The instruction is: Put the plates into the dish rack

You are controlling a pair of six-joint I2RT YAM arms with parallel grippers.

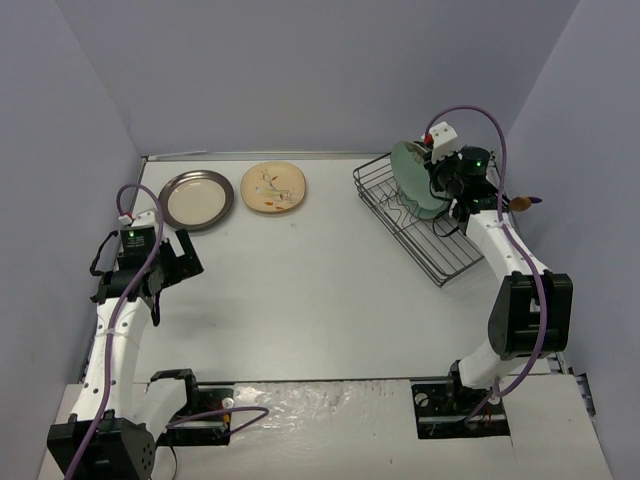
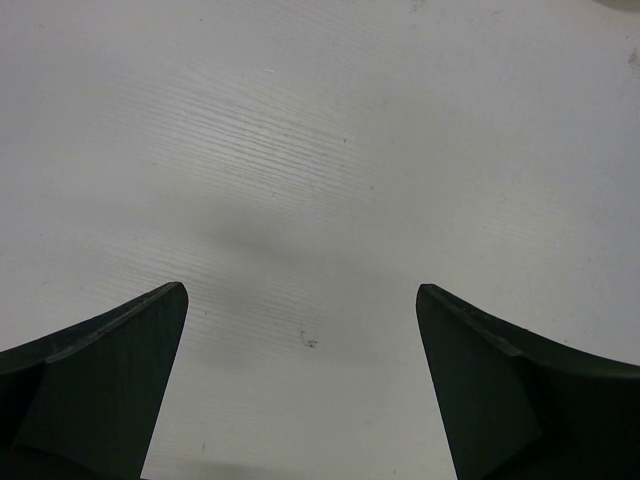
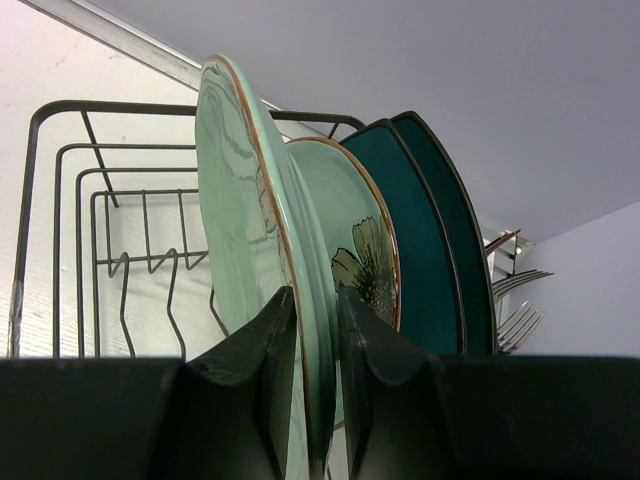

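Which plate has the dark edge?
Find the far left corner of the table, where two plates lie flat side by side. The rimmed plate is the left one. Its cream middle and dark grey rim set it apart from the flowery plate beside it.

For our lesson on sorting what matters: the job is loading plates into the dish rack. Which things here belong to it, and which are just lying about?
Belong:
dish rack
mint plate in the right gripper
second mint plate and teal plates in the rack
floral plate and grey-rimmed plate on the table

Lying about:
forks
purple cable
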